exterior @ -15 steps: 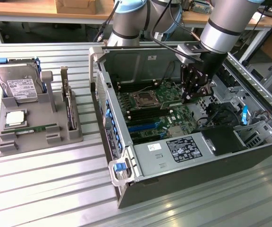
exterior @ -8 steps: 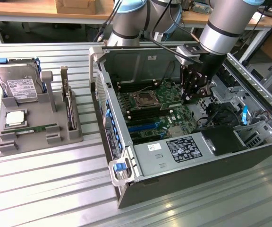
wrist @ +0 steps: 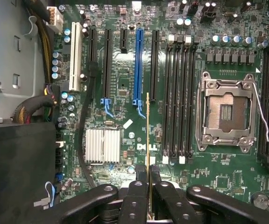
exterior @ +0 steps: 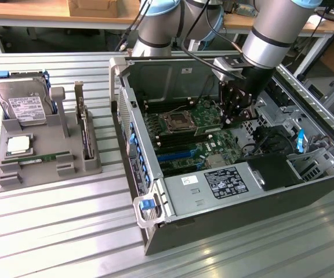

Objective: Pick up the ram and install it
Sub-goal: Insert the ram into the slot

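- The room is a workshop: wooden benches [exterior: 33, 11] run along the back, with a cardboard box [exterior: 97, 7] on one and cables draped behind the arm.
- The work surface is a ribbed aluminium table [exterior: 51, 231] of long parallel slats, bright with reflected light.
- An open computer case [exterior: 231, 191] lies on its side on the table, toward the exterior view's right, its green motherboard [wrist: 125, 60] exposed.
- The grey robot arm [exterior: 277, 29] reaches down into the case from above.
- A grey parts holder [exterior: 48, 159] sits on the table at the exterior view's left, well apart from the case.
- In the holder stand a hard drive [exterior: 25, 104] and a dark expansion card [exterior: 84, 130]; a square silver processor chip [exterior: 17, 146] lies flat in it.
- A second green memory stick [exterior: 45, 157] lies in a slot of the holder.
- The gripper [wrist: 148, 175] hangs above the motherboard, its fingers [wrist: 141, 173] clamped on the ram [wrist: 147, 135].
- The ram is seen edge-on in the wrist view, a thin gold-green line pointing down at the board, between the blue expansion slot [wrist: 138, 65] and the black memory slots [wrist: 179, 93].
- The empty processor socket [wrist: 225, 112] sits beside those slots.
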`<state>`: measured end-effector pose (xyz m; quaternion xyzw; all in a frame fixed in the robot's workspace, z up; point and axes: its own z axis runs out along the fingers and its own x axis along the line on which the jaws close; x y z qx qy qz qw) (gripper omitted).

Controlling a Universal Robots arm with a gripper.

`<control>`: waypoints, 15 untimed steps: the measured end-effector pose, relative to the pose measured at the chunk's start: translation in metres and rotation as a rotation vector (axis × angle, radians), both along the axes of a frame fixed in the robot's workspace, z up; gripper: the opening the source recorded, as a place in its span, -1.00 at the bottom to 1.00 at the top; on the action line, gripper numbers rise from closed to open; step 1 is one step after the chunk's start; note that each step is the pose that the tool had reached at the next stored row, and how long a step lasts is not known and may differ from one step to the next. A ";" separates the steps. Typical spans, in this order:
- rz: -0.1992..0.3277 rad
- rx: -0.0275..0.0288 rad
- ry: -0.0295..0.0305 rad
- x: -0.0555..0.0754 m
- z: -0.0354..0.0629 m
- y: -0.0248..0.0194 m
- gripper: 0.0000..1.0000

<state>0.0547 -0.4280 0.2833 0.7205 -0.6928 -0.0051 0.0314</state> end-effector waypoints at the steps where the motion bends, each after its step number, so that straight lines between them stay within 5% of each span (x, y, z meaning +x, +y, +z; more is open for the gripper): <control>1: 0.000 0.0000 0.0000 -0.002 -0.0001 0.0000 -0.73; 4: 0.000 0.0000 0.0000 -0.008 -0.0017 0.0021 -0.73; 8: 0.000 -0.0005 0.0000 -0.020 -0.0050 0.0109 -0.73; 15: -0.018 -0.0066 -0.0001 -0.037 -0.0153 0.0149 -0.73</control>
